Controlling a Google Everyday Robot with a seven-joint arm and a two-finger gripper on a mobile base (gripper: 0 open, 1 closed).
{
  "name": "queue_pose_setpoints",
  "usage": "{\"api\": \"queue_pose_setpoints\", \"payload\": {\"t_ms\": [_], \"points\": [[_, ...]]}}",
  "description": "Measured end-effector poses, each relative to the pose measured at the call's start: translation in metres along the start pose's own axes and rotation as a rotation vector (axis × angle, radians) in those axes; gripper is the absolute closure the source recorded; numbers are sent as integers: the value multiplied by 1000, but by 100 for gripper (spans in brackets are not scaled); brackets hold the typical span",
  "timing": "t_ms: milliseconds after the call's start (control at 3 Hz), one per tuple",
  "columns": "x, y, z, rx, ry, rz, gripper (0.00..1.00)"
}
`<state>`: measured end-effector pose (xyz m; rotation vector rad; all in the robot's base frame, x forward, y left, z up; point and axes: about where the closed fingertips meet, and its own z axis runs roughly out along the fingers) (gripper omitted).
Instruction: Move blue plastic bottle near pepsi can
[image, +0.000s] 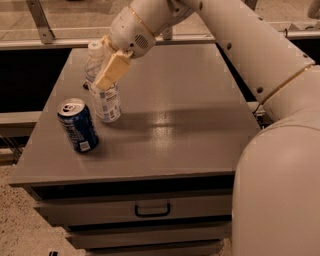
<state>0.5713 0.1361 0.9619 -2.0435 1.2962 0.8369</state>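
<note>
Tool (102, 76) opening at one blue plastic bottle (107, 105) | one pepsi can (77, 125) just beside | one table (190, 125)

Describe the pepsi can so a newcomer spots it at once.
On the grey drawer cabinet, near its front-left corner, stands the pepsi can. The gripper is at the blue plastic bottle beside it. Unlike that tall clear bottle, the can is short, blue and silver-topped.

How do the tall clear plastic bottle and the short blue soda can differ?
The clear plastic bottle stands taller than the blue soda can. The bottle is see-through with a white cap; the can is opaque blue with a silver top. The gripper is at the bottle; the can stands free. Both stand upright on the grey table.
</note>
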Motion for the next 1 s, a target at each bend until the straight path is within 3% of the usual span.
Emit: {"api": "queue_pose_setpoints", "payload": {"t_ms": [333,667,1000], "points": [[-1,-1,3,0,-2,-1,13],[-2,-2,5,0,-5,-1,0],[-2,-2,5,0,-5,-1,0]]}}
